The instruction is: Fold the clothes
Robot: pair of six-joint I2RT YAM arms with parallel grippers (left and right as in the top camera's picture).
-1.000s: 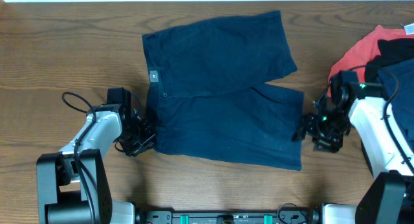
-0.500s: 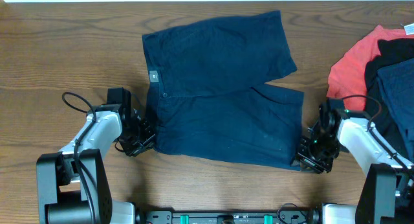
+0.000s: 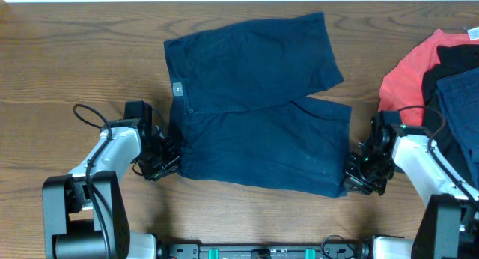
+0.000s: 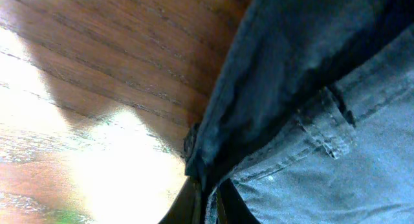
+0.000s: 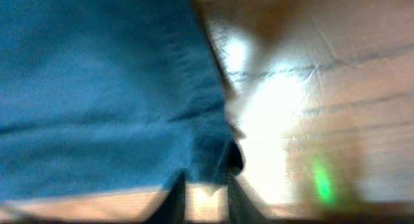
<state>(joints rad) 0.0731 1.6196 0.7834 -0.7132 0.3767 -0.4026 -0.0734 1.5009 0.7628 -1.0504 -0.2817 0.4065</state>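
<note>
1. The wooden table (image 3: 75,57) carried everything in view. The shorts serve as the reference below.
2. The dark navy shorts (image 3: 254,102) lay spread flat at the middle of the table. The waistband ran along their left edge and the two wide legs pointed right, one toward the far side and one toward the near side.
3. A heap of clothes lay well to the right of the shorts, clear of their leg hems. It held a coral-red shirt (image 3: 408,79), a black garment (image 3: 456,61) on top of it, and a blue garment (image 3: 456,94) on the side nearer the arm bases.
4. The left arm (image 3: 112,150) reached in from the left of the shorts. The right arm (image 3: 419,158) reached in from their right, passing over the blue garment.
5. The left gripper (image 3: 171,156) sat at the near end of the waistband. In the left wrist view its jaws were closed on the waistband edge (image 4: 206,197), with the fabric pinched between them.
6. The right gripper (image 3: 352,175) sat at the near right hem corner of the shorts. In the right wrist view a finger stood on each side of that corner (image 5: 202,185). The view was blurred, so it could not be told whether the jaws had clamped the fabric.
7. A small pale label (image 3: 178,87) sat on the waistband.
</note>
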